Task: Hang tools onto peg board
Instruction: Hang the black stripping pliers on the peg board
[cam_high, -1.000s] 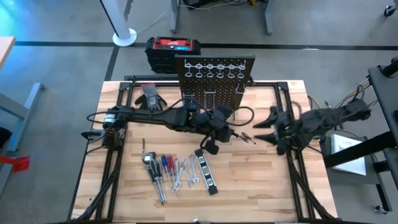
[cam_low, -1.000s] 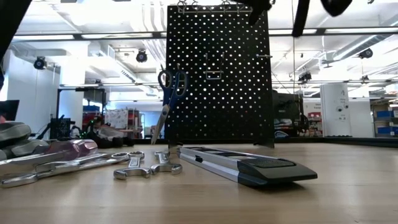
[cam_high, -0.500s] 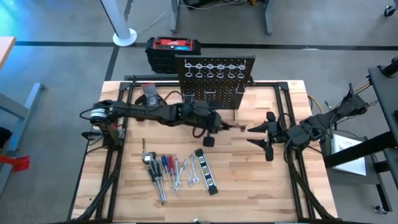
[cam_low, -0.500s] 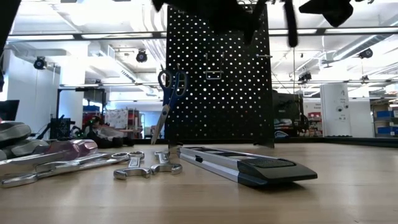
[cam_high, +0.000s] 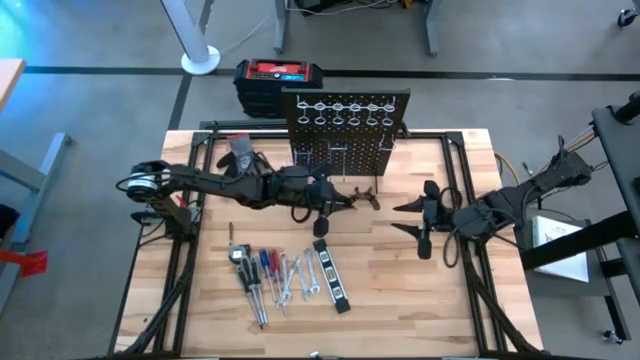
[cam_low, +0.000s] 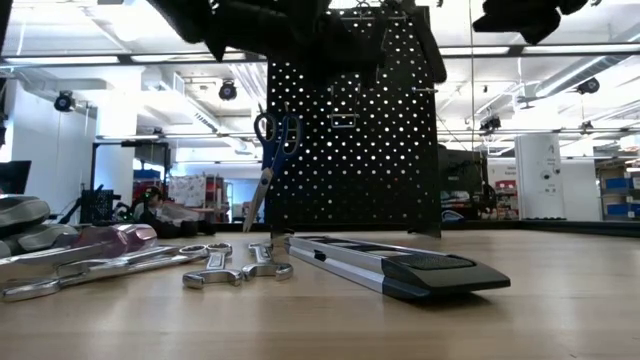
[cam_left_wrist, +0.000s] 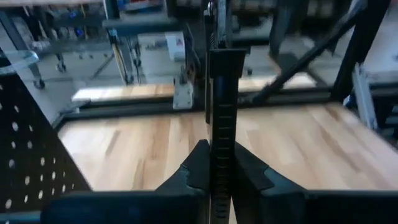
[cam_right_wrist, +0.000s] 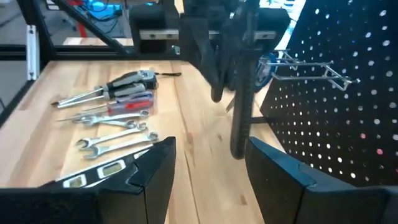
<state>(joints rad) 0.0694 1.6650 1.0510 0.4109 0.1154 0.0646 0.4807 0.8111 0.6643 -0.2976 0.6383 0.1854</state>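
Clamping the dark pliers (cam_high: 362, 198), the left gripper (cam_high: 335, 200) is shut tight and has drawn back in front of the peg board (cam_high: 345, 135). Right gripper (cam_high: 418, 222): partly open, empty, edged leftward within the last second. Handover judged next, hanging after. Low and right wrist views show blue scissors (cam_low: 272, 135) already hung. High view lists the remaining tools (cam_high: 285, 275) on the table (cam_high: 400, 290).

Red-topped black box (cam_high: 279, 78) behind table (cam_high: 420, 300) — gloves (cam_high: 240, 152) on the table.
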